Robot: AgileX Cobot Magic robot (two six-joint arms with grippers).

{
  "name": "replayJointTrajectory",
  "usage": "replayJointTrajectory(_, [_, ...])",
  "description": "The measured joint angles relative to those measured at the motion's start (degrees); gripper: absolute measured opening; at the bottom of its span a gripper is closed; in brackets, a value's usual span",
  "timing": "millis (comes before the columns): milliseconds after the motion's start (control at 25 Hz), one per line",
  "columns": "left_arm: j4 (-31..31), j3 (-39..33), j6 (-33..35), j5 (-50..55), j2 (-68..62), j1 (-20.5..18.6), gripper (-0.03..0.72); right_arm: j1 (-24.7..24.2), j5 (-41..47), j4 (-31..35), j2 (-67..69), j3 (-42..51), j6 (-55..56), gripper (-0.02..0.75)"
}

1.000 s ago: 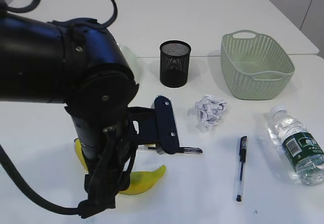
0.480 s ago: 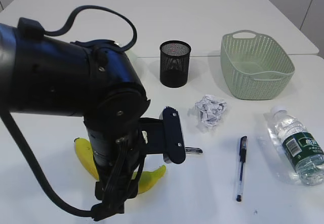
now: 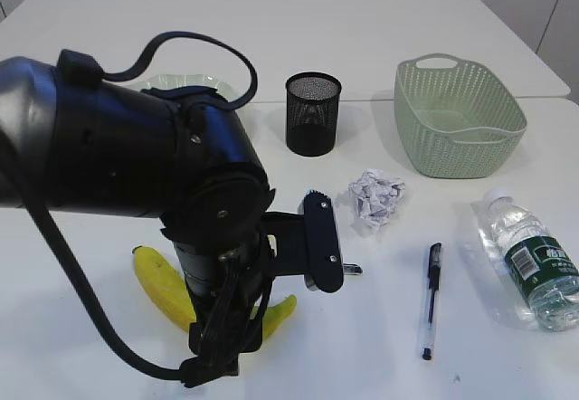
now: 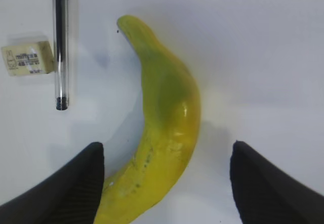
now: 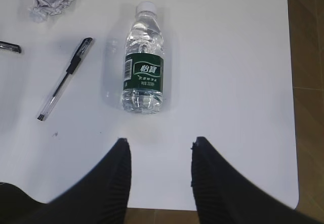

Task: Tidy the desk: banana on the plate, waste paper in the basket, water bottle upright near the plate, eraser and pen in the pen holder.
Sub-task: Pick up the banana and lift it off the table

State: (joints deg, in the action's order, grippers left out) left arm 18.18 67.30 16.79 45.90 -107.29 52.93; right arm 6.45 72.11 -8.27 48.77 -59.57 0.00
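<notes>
The yellow banana (image 3: 161, 284) lies on the white table under my left arm (image 3: 181, 192). In the left wrist view the banana (image 4: 169, 107) lies between the fingers of my left gripper (image 4: 167, 150), which is open and not touching it. A clear pen (image 4: 61, 41) and a cream eraser (image 4: 28, 58) lie beside the banana's tip. My right gripper (image 5: 160, 142) is open and empty, short of the water bottle (image 5: 144, 62), which lies on its side (image 3: 529, 260). The crumpled paper (image 3: 375, 196) and a second pen (image 3: 431, 299) lie mid-table.
A black mesh pen holder (image 3: 313, 113) stands at the back centre. A pale green basket (image 3: 457, 115) stands at the back right. A pale green plate (image 3: 181, 81) shows partly behind my left arm. The table's right edge (image 5: 291, 107) is near the bottle.
My left arm has moved right and down over the banana, uncovering the plate behind it. The objects have not moved.
</notes>
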Motion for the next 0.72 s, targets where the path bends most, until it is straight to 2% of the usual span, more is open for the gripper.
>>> replayJointTrajectory(360, [1.01,0.00,-0.11,-0.10,-1.01,0.00,0.549,0.00,0.00,0.00,0.00,0.00,0.00,0.305])
replayJointTrajectory(720, [1.62,0.00,-0.11,-0.12,-1.01,-4.45,0.549,0.00,0.00,0.00,0.00,0.00,0.00,0.305])
